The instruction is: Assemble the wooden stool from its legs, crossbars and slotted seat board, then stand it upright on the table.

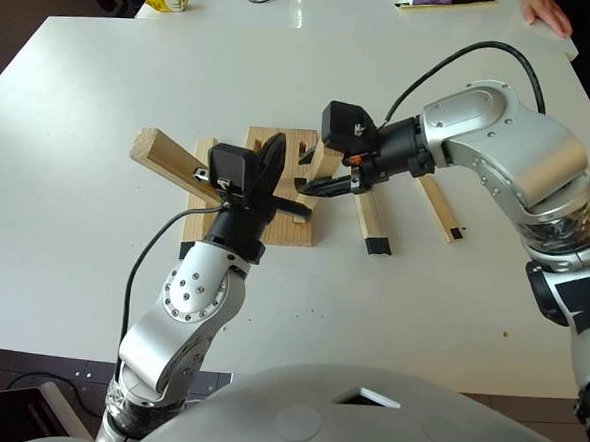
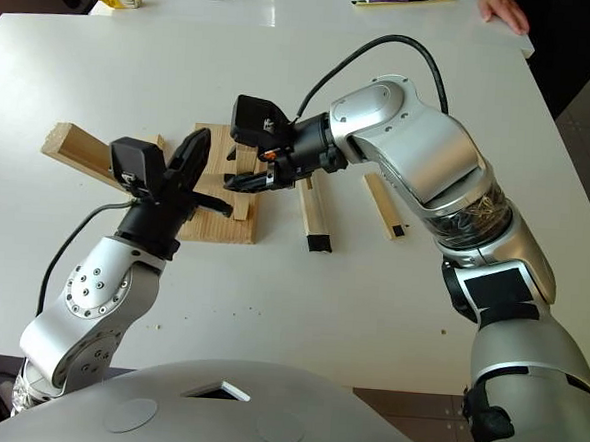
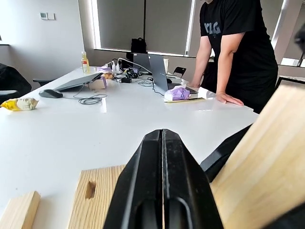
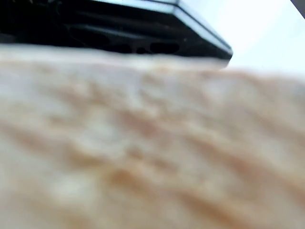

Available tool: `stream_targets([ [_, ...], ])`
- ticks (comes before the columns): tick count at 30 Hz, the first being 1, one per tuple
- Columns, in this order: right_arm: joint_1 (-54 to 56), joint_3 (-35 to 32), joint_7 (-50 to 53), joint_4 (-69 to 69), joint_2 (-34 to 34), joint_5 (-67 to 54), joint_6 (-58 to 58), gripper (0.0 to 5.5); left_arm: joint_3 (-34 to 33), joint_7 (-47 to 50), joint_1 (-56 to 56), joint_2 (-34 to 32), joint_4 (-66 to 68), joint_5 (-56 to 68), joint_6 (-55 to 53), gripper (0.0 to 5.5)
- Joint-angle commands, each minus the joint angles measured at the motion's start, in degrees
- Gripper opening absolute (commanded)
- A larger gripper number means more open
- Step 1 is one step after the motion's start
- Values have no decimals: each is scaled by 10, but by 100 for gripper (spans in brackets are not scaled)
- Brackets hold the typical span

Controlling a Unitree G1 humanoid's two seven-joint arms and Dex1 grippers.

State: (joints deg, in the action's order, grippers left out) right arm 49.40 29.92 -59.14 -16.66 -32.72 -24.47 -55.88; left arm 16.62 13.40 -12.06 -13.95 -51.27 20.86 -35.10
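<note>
Seat board (image 1: pixel 286 231) lies flat on the worktop (image 1: pixel 74 228), right beneath both pincers. Left pincer (image 1: pixel 272 152) is clenched on nothing; the right pincer (image 1: pixel 312 185), I cannot tell. They're crowded, and one nudge could knock them together or skew the leg (image 1: pixel 164 158) beside the left.

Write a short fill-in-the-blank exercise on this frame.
The seat board lies flat on the ___ table. To the right of the board, ___ loose legs lie on the table. The left gripper has its jaws ___.
Missing words: white; two; shut.
</note>
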Motion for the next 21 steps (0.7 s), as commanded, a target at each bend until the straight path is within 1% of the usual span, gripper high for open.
stream_targets([
  [1, -35, 58, -32, 20, 0, -12, -42, 202, 11, -4, -56, 12, 45, 7, -69, 0],
  [4, -34, 56, -29, 23, 5, -12, -42, 202, 0, -10, -43, 25, 32, 12, -77, 0],
  [10, -29, 58, -32, 25, 9, -13, -41, 202, -59, -11, 43, 86, -64, 36, -20, 0],
  [11, -27, 58, -34, 25, 9, -14, -42, 202, -70, -10, 55, 90, -77, 41, -18, 0],
  [14, -10, 60, -40, 28, 13, -17, -45, 202, -97, -8, 62, 74, -86, 51, -42, 0],
  [17, 5, 64, -46, 36, 18, -16, -42, 202, -83, -9, 7, 48, -60, 24, -86, 0],
  [19, 12, 66, -50, 41, 21, -15, -39, 202, -52, -17, -32, 35, -18, 1, -91, 0],
  [21, 17, 68, -51, 43, 26, -14, -38, 202, -33, -27, -38, 39, 9, -11, -78, 0],
])
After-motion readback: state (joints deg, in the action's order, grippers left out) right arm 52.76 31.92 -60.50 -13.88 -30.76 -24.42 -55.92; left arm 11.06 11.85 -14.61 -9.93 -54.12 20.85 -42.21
